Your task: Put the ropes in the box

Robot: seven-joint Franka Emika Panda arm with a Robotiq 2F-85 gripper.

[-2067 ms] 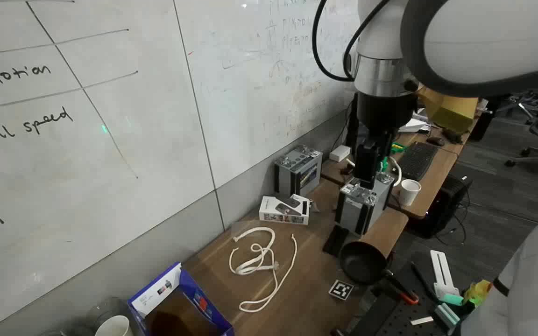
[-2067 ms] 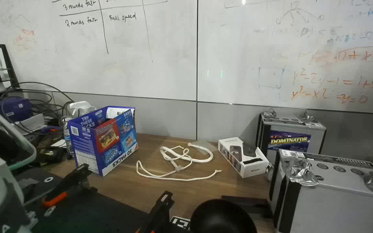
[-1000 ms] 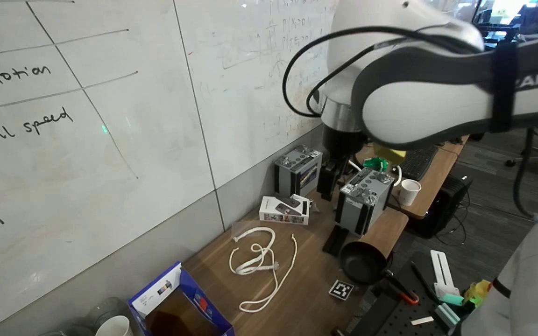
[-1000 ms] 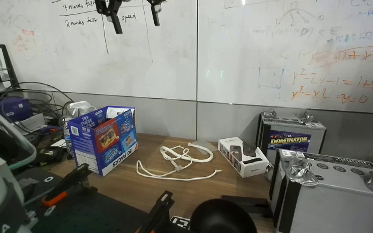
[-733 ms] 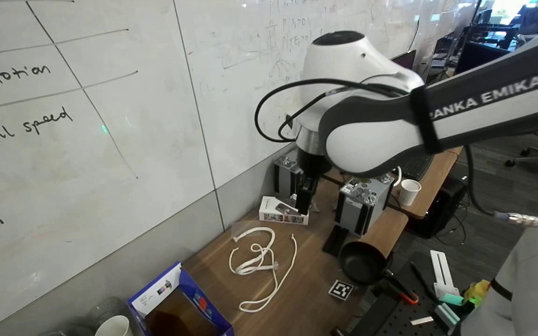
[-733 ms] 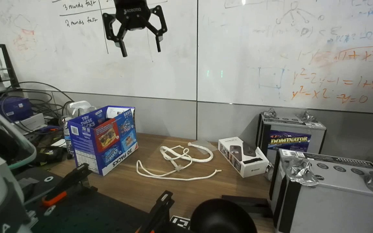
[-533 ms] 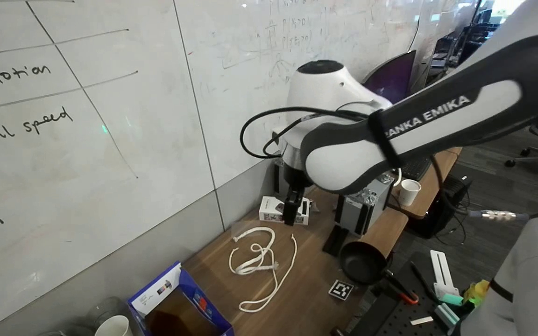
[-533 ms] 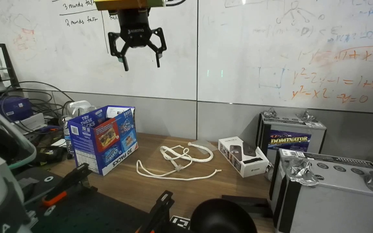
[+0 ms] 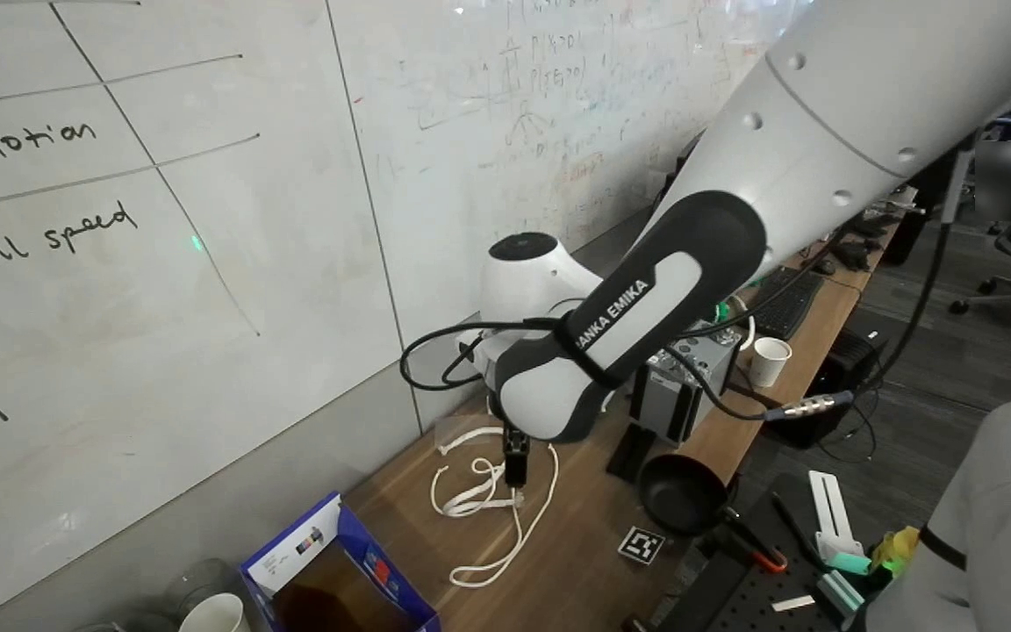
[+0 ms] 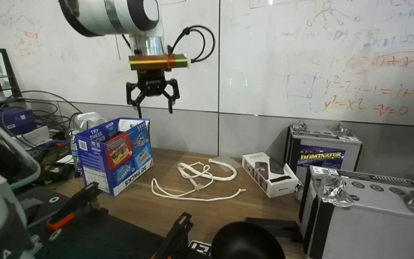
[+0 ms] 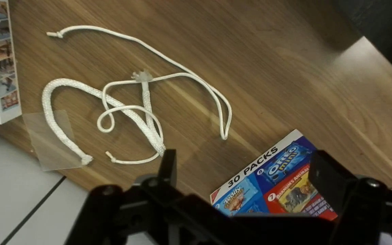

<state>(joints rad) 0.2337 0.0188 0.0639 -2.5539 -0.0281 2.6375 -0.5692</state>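
Two white ropes lie tangled on the wooden table: a thin rope (image 10: 199,199) and a thick rope (image 10: 226,178). In the wrist view the thin rope (image 11: 163,56) makes loops and crosses the thick rope (image 11: 48,109). The blue snack box (image 10: 95,162) stands upright with its top open, left of the ropes; it also shows in an exterior view (image 9: 387,579). My gripper (image 10: 155,114) is open and empty, above the table well above the box's top height. In the wrist view its fingers (image 11: 243,153) are wide apart, with the box's printed side (image 11: 284,163) between them.
A white phone box (image 10: 284,189) lies right of the ropes. Two grey batteries (image 10: 322,133) (image 10: 372,230) stand further right. A black pan (image 10: 246,241) and a dark platform with clamps (image 10: 102,233) are at the front. A whiteboard wall (image 10: 185,129) borders the back.
The arm has swung away from the batteries toward the ropes and come down. The gripper has entered the view from above and stays open. Ropes and box have not moved.
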